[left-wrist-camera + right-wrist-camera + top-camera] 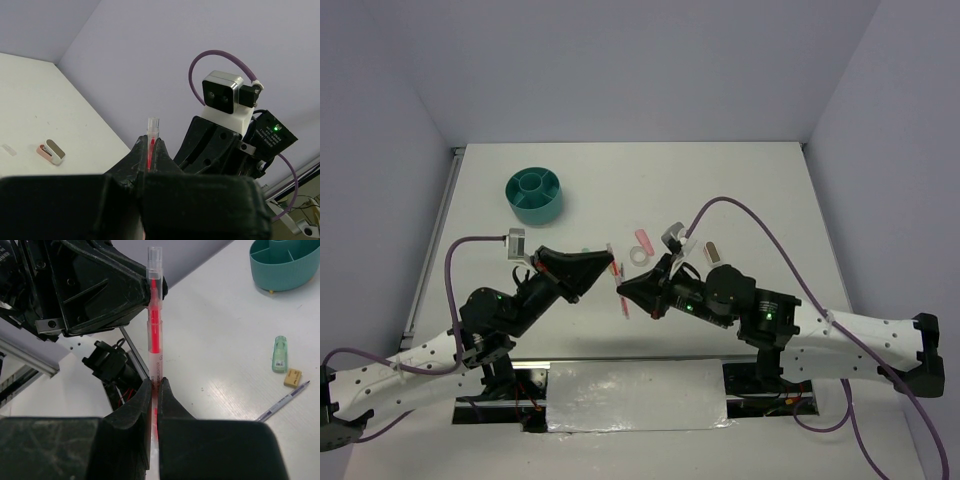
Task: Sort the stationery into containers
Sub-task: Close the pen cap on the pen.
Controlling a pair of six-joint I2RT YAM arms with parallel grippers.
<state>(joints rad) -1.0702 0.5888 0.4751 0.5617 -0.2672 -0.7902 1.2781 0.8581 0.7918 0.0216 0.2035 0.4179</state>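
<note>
Organizer [534, 194]: plain teal. Pen [155, 335]: clear barrel, red core, tiny dark print. Second pen [282, 402]: pale, possibly purple-tinted; too small to be sure. Mint-green block [280, 353]. Beige block [293, 377]. Pink block [643, 241]. Brown block [713, 252]. Tape ring [639, 256]: white. Left tool [149, 150], right tool [155, 387]: matte black. Cables [218, 51]: purple. Surface [740, 180]: white, faint grain streaks. Walls [620, 60]: pale lavender.

White arm links [870, 335], black wrists [725, 290] and fingers [132, 407] — purple cables [725, 199] looping off each.
</note>
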